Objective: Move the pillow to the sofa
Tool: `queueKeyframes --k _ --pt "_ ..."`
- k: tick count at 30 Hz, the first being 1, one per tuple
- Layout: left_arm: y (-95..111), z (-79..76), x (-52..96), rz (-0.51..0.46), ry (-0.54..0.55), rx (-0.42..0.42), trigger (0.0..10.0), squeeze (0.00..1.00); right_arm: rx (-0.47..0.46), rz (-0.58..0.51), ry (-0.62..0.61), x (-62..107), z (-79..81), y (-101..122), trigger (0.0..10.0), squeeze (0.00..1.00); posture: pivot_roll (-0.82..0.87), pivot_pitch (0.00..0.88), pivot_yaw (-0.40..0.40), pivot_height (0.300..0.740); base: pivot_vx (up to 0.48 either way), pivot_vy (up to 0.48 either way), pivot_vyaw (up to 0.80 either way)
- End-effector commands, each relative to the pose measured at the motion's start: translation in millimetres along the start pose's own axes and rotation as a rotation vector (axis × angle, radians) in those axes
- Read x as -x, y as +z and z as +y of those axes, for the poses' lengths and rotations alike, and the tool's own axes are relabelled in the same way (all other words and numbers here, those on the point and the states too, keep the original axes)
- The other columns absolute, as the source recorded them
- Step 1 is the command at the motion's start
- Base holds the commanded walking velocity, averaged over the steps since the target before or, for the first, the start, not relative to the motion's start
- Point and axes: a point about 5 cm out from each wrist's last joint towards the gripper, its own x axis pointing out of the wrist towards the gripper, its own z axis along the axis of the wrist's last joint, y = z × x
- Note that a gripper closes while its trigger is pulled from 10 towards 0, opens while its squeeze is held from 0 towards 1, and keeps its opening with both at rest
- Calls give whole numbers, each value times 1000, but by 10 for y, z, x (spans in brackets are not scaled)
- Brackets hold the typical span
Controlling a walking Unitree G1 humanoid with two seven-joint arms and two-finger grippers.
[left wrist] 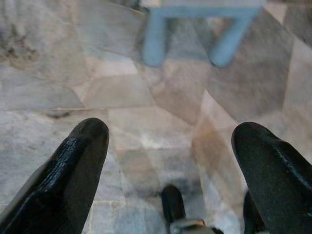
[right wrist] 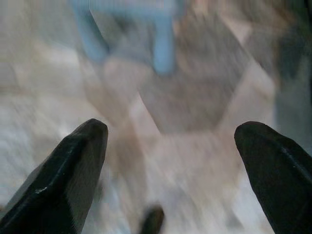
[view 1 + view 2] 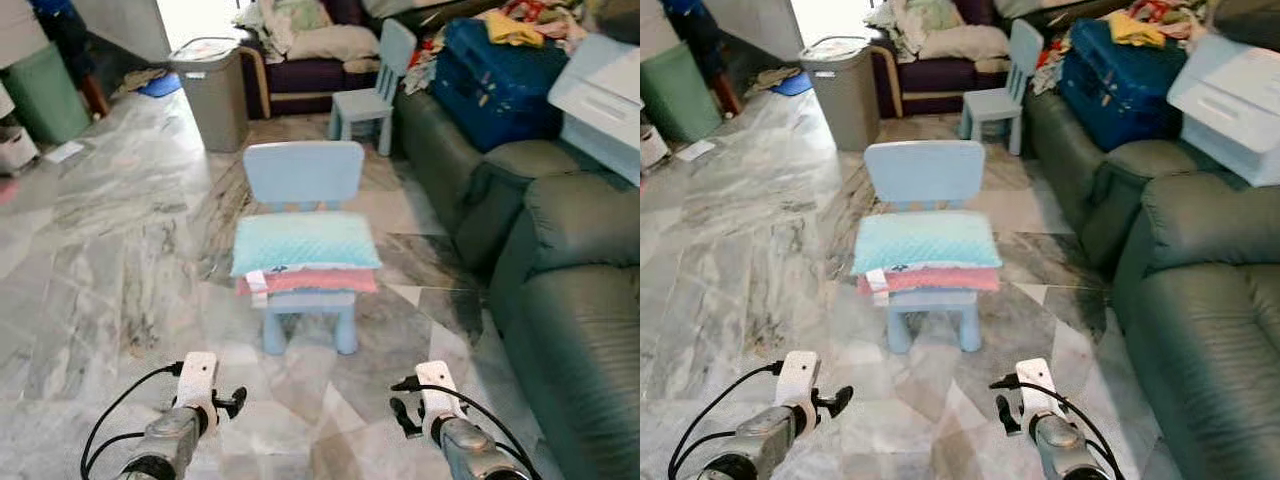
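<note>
At frame centre a pillow [image 3: 305,243] lies on a small chair [image 3: 304,175]. The sofa [image 3: 560,300] fills the right side; a bin [image 3: 212,95] stands upper left, another chair [image 3: 370,85] beyond.

Pillow [image 3: 305,243]: pale turquoise, dimpled texture, rectangular, lying flat. It tops a pink cushion [image 3: 318,281] on the seat of a small light-blue chair [image 3: 303,172], mid-floor, and overhangs the seat on both sides. White tag hangs at its near-left corner. Sofa [image 3: 560,290]: dark green leather, along the right side, near seat cushions bare, far end piled with a blue suitcase and clothes.
</note>
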Motion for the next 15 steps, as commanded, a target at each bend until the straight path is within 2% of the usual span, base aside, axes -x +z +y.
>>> queueKeyframes --k 1,3,8,10,15 --pt "155 5 -13 -76 -10 14 10000 0 -10 -63 2 -17 -18 130 10000 0 -61 0 59 740 398 266 0" --pt "277 17 -6 -159 -21 18 10000 0 -10 -138 -7 -16 -41 239 10000 0 -56 0 55 740 399 266 0" --pt "377 14 15 -241 -47 20 10000 0 14 -224 -26 22 -105 306 10000 0 -57 0 53 740 399 266 0" --pt "396 16 34 -274 -65 21 10000 0 45 -270 -57 52 -197 355 10000 0 -60 0 57 740 401 264 0" --pt "414 33 84 -331 -78 29 10000 0 53 -325 -121 112 -427 436 10000 0 -67 0 60 740 400 263 0"
